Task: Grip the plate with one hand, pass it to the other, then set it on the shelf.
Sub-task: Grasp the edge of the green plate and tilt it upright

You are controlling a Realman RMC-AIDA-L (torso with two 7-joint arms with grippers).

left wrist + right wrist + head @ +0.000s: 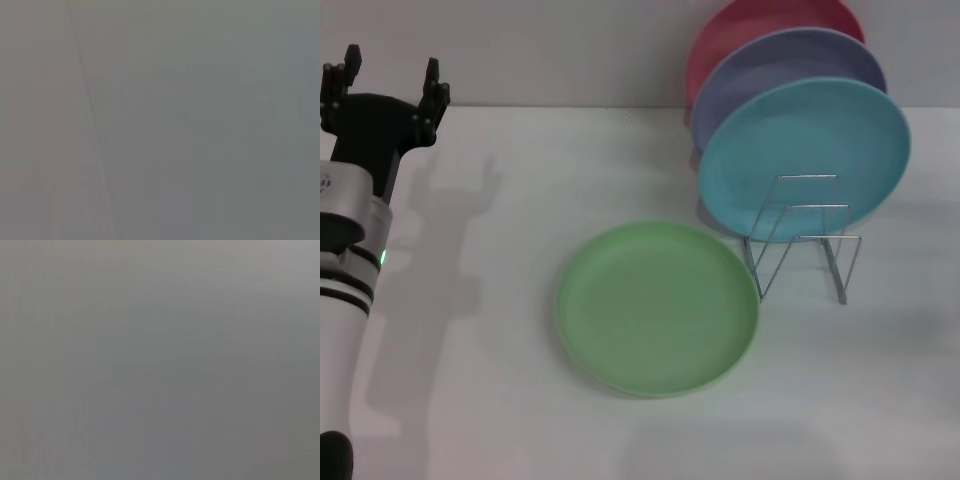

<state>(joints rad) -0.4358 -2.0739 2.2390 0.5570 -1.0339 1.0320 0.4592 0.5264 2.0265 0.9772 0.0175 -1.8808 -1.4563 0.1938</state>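
While the left gripper (390, 82) hangs at the far left above the white surface (470, 380) with its fingers spread apart and nothing between them, the plate (656, 306) lies flat in the middle, well apart from it. Just beside the plate's right edge stands the shelf (805, 240), where a turquoise plate (804, 155), a lavender plate (780, 70) and a pink plate (760, 25) stand upright. Both wrist views show only plain grey.
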